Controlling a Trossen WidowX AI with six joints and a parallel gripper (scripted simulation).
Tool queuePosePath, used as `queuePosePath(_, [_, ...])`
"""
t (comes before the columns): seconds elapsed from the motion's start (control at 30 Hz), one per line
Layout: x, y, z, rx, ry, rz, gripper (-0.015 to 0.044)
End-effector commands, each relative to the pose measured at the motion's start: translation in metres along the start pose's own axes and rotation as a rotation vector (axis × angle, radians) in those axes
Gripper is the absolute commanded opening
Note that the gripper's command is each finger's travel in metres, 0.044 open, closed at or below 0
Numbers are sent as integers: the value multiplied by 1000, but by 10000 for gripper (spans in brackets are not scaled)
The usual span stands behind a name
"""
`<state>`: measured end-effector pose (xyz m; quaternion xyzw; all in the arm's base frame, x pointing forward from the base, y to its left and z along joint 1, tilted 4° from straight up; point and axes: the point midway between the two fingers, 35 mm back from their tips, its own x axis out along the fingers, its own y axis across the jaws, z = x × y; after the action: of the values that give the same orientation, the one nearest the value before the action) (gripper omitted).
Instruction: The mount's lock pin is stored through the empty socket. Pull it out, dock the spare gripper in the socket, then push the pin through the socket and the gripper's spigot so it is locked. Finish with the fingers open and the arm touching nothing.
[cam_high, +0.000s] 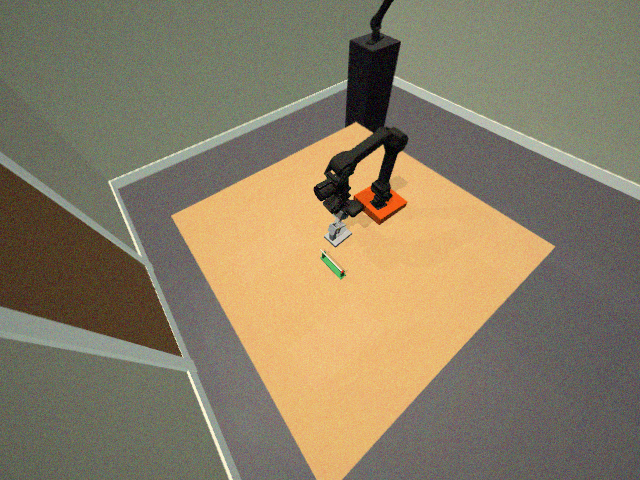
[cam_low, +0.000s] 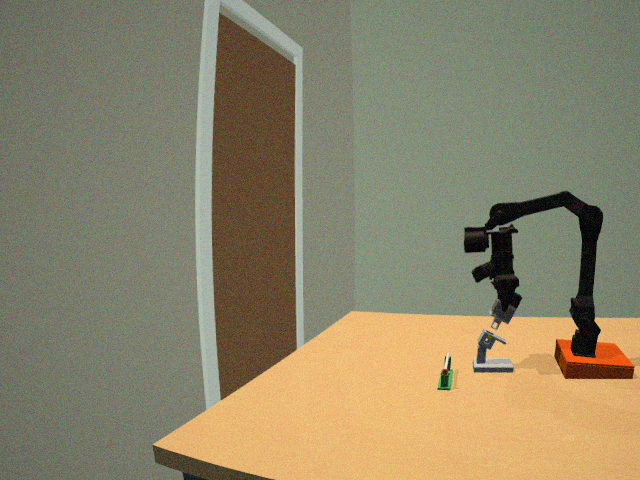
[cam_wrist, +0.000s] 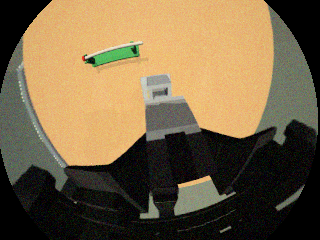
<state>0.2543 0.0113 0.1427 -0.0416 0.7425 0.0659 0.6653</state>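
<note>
Black, its jaws stopped about halfway and clamped on the grey block-shaped spare gripper (cam_high: 340, 216) (cam_low: 501, 312) (cam_wrist: 168, 131), the pincer (cam_high: 345, 207) (cam_low: 509, 301) (cam_wrist: 168, 131) tilts above the grey angled socket mount (cam_high: 338, 236) (cam_low: 493, 365). Beyond it, the white red-ended lock pin (cam_high: 332, 261) (cam_low: 447, 362) (cam_wrist: 112, 49) lies along a green cradle (cam_high: 331, 266) (cam_low: 444, 384) (cam_wrist: 115, 56) on the wood-coloured tabletop (cam_high: 336, 330) (cam_low: 361, 413) (cam_wrist: 215, 65).

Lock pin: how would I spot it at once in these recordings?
On the wooden table, find the gray mount. Beside it, on the side away from the orange base, lies a green rack. The pin is the thin white rod along its top, the only piece with a red end.
</note>
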Motion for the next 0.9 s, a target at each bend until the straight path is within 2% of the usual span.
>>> queuePosePath(0.0, [5,0,3,3,-4,-5,0])
queuePosePath(0.87, [34,0,21,3,-6,-4,0])
